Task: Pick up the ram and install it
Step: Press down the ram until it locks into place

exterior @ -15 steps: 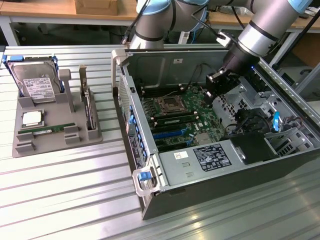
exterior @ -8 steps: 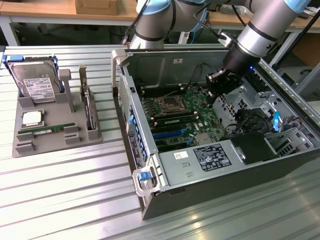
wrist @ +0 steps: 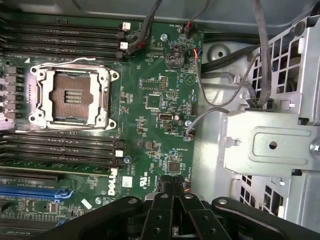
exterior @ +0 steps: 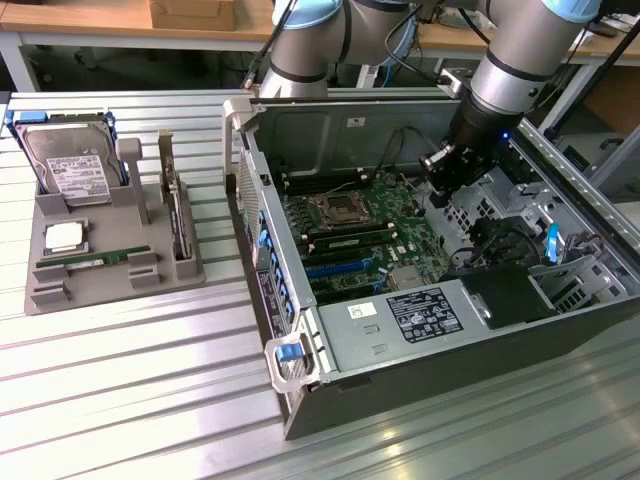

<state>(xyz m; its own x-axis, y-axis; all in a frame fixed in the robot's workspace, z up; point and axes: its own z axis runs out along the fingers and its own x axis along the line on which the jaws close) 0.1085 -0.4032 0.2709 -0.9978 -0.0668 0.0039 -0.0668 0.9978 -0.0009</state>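
Observation:
The ram (exterior: 95, 259), a thin green stick, lies flat in the grey holder tray (exterior: 110, 288) at the exterior view's left, outside the computer case. My gripper (exterior: 443, 172) hangs inside the open case, far from the ram, over the motherboard's edge at the exterior view's right. In the wrist view the gripper (wrist: 172, 192) is shut, black fingers pressed together with nothing between them. Below it lie the green motherboard (wrist: 160, 75), the bare CPU socket (wrist: 75, 97) and the dark memory slots (wrist: 60, 147). The same slots (exterior: 345, 237) run beside the socket (exterior: 333, 208).
The tray also holds a hard drive (exterior: 68, 165), a square silver CPU chip (exterior: 64, 237) and an upright card (exterior: 178, 215). Case walls, a silver drive bracket (wrist: 270, 145) and loose cables (wrist: 220, 107) crowd the gripper. A power supply (exterior: 400, 320) sits at the case front.

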